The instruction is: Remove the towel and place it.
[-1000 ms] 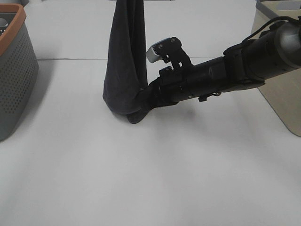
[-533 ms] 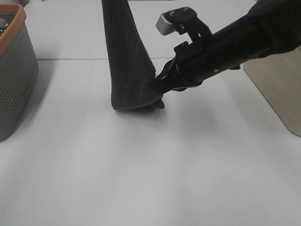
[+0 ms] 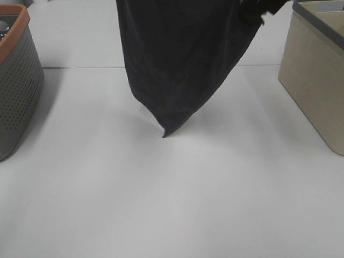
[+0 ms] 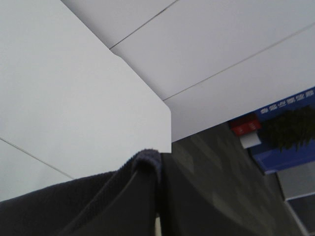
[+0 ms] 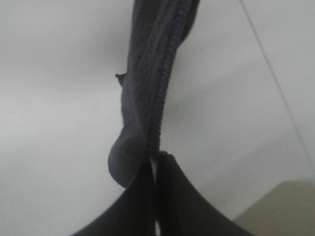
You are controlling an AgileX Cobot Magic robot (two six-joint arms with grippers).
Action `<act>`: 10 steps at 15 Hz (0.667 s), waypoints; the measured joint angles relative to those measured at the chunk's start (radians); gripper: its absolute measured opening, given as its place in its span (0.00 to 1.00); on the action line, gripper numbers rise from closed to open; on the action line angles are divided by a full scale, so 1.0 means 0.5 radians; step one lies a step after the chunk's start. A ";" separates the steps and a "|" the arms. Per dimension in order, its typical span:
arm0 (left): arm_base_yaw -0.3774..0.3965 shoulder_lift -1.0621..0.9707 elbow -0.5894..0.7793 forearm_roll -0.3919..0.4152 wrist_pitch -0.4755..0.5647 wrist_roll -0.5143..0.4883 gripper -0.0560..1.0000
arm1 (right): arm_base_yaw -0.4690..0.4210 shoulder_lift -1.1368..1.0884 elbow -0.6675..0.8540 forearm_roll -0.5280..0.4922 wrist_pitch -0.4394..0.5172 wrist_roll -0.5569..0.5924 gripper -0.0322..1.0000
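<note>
The dark navy towel (image 3: 183,64) hangs spread out from the top of the exterior view, and its lowest point (image 3: 163,134) reaches down to about the white table. Only a bit of my right gripper (image 3: 252,9) shows, at the towel's upper right corner. In the right wrist view the right gripper (image 5: 155,158) is shut on a bunched hem of the towel (image 5: 152,59). In the left wrist view my left gripper (image 4: 158,169) is shut on the towel's edge (image 4: 49,211). The left gripper is out of the exterior view. The white tag is not visible.
A grey perforated basket with an orange rim (image 3: 16,80) stands at the left edge of the table (image 3: 161,204). A beige bin with a grey rim (image 3: 317,80) stands at the right edge.
My right gripper has risen up and to the right with the towel's lower corner. The towel has gone from a narrow hanging bundle to a wide sheet held between both grippers.
</note>
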 joint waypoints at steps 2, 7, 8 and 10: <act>0.052 0.000 0.002 0.088 -0.004 -0.318 0.05 | 0.000 0.000 -0.180 -0.186 0.040 -0.010 0.05; 0.066 -0.012 0.368 0.408 -0.050 -1.328 0.05 | 0.000 0.004 -0.232 -0.682 -0.264 -0.028 0.05; 0.066 -0.012 0.476 0.590 -0.108 -1.756 0.05 | 0.000 0.022 -0.232 -0.758 -0.410 0.024 0.05; 0.066 0.004 0.638 1.216 -0.182 -2.532 0.05 | 0.004 0.080 -0.236 -0.808 -0.598 0.062 0.05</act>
